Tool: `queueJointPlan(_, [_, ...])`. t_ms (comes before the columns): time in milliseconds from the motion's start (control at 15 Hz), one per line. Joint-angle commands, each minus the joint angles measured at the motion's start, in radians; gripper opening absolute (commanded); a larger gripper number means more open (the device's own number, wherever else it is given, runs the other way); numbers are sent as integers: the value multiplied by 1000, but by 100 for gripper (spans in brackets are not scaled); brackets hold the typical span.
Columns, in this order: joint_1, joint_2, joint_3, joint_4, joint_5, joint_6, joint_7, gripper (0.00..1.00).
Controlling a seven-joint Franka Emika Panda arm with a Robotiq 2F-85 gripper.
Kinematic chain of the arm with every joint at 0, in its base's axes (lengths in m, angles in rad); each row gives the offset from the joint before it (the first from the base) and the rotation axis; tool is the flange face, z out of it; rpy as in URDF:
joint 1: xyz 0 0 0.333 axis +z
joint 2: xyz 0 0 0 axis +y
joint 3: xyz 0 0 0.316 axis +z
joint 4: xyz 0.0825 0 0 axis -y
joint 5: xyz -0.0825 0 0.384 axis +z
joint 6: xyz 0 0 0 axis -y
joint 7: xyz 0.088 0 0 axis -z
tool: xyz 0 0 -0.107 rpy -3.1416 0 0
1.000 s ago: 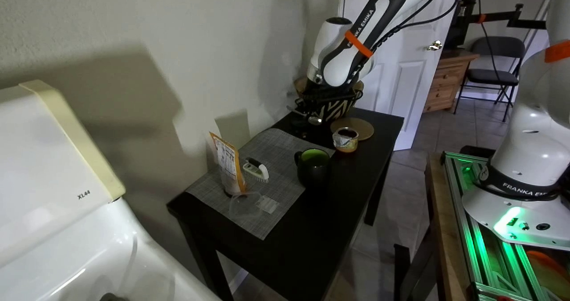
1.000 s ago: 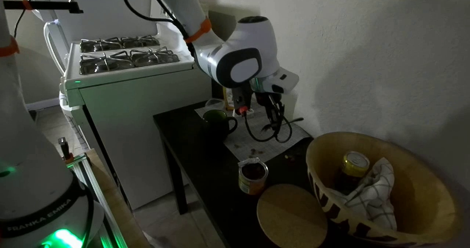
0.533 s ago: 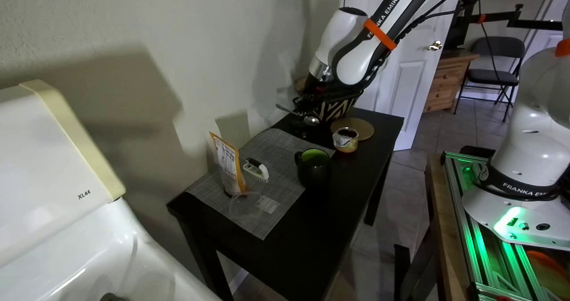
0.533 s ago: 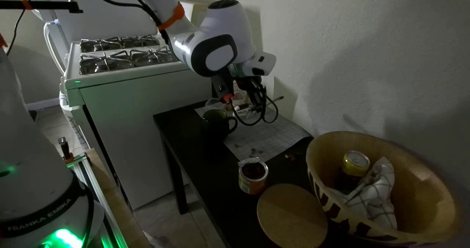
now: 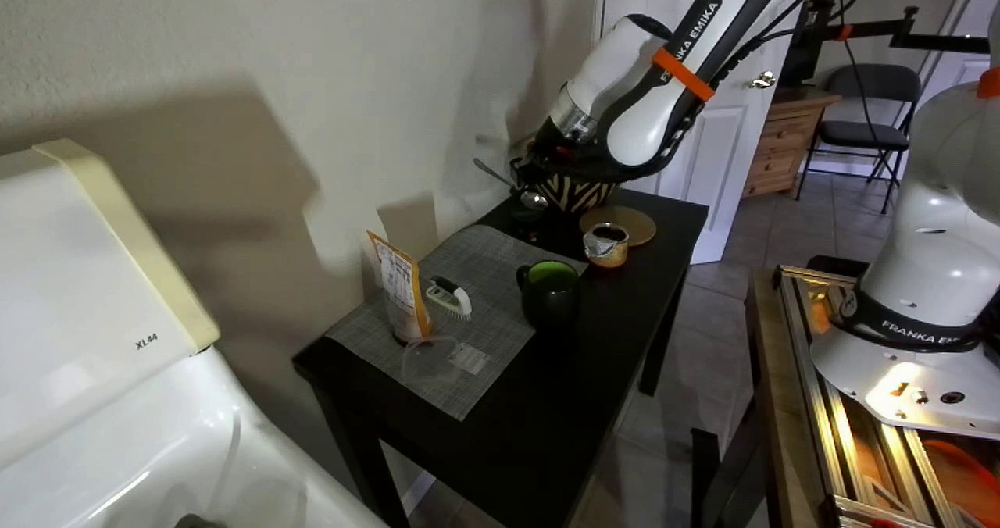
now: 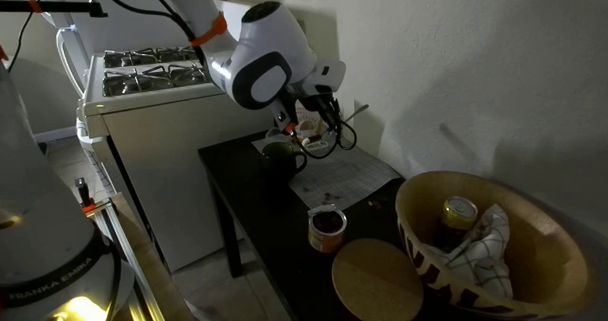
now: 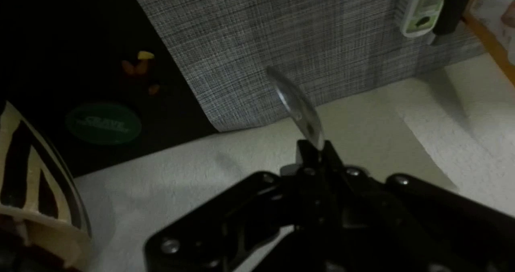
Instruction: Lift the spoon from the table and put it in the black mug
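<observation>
My gripper point(image 7: 317, 146) is shut on the silver spoon point(image 7: 298, 108); the wrist view shows the spoon's bowl pointing out from between the fingertips. In an exterior view the spoon point(image 5: 534, 200) hangs above the table's far end, tilted with its handle up toward the wall. Its handle point(image 6: 358, 112) also shows in an exterior view, behind the gripper's cables. The black mug point(image 5: 550, 306) stands upright on the black table point(image 5: 582, 387), green inside; it also shows in an exterior view point(image 6: 279, 163). The spoon is apart from the mug. The mug is out of the wrist view.
A grey placemat point(image 5: 500, 270) holds a pouch point(image 5: 402, 290), a brush point(image 5: 450, 300) and a clear container point(image 5: 430, 360). An opened can point(image 6: 327, 228), a round board point(image 6: 377, 278) and a large basket point(image 6: 546, 259) stand at the far end. A green lid point(image 7: 103, 123) lies near the wall.
My arm has risen and moved away from the basket end, carrying the spoon. The spoon is more tilted, handle end higher. The base light has turned from green to yellow-white.
</observation>
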Motion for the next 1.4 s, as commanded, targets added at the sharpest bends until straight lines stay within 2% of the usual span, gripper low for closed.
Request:
queueJointPlan(0, [-4,-128,45,-151,-61,60,41,1])
queueJointPlan(133, [22,-176,53,-195,-157,36,108,1])
queueJointPlan(267, [71,-140,26,-140,-259,9,180,1])
queueJointPlan(467, [131,-130,-6,-137,-408,-6,273,1])
queueJointPlan(733, [120,-111,-25,-136,-470,-148,251,1])
queueJointPlan(800, [84,-128,-26,-136,-486,-179,239,1])
queueJointPlan(1067, [50,-131,-65,-129,-550,-97,274,1])
queueJointPlan(1133, [59,-122,-50,-126,-508,-130,239,6])
queueJointPlan(1333, [39,-127,-57,-119,-519,-99,254,1])
